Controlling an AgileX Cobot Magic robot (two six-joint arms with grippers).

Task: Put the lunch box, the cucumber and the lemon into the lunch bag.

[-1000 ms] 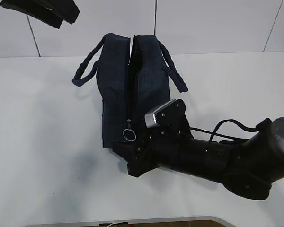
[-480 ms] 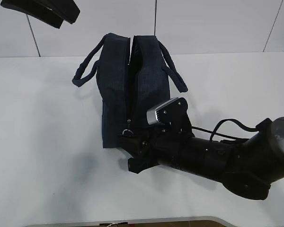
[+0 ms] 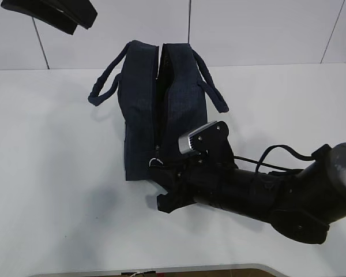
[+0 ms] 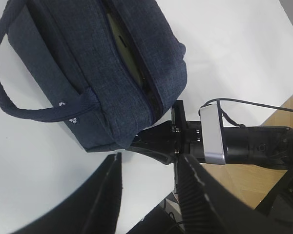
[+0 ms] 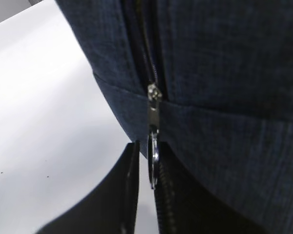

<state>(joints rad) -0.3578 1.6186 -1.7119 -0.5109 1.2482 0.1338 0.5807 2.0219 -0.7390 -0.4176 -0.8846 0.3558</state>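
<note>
Exterior view: the right end effector sits at the lunch bag's near end, clamped on the silver ring pull; one bag stands on the white counter, two handles looped out, no food in sight.

Left wrist view: the left end effector hovers above with fingers apart, holding nothing.

Right wrist view: one ring is pinched between two fingers. This looks like the zipper step; next comes a steady pull along the track.

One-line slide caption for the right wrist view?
Right gripper pinches the silver ring pull at the end of the navy lunch bag zipper.
</note>
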